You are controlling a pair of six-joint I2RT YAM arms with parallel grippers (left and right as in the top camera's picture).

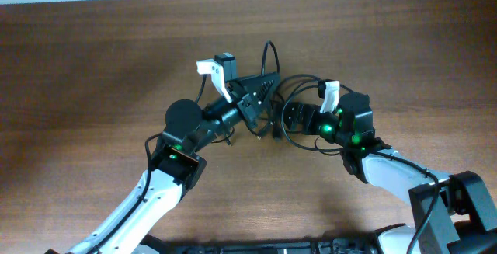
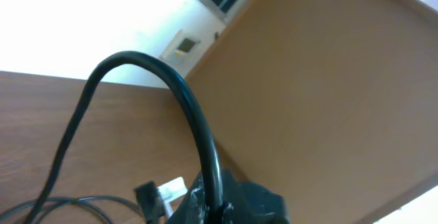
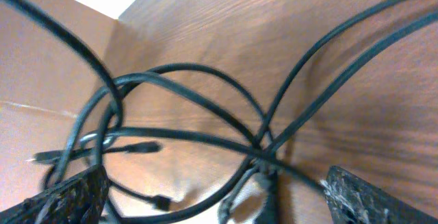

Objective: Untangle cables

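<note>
Crowding the overhead lens, 2 arms bend inward from the near corners, elbows out: left arm [image 1: 167, 168] and right arm [image 1: 373, 161], their claws almost nose to nose. Beneath them the brown desk [image 1: 93, 67] lies wide and bare outward of each claw, with its far edge well beyond their tips. Left claw [image 1: 268, 83] is clenched on 1 strand of the cables [image 1: 291, 83], which arches up from its tips. Right claw [image 1: 278, 122] stands released, its 2 fingers [image 3: 68, 196] spread wide, with crossing strands running between them. Remaining loops heap between and just beyond both claws. Small plugs [image 3: 147, 146] lie ahead of the right claw.
</note>
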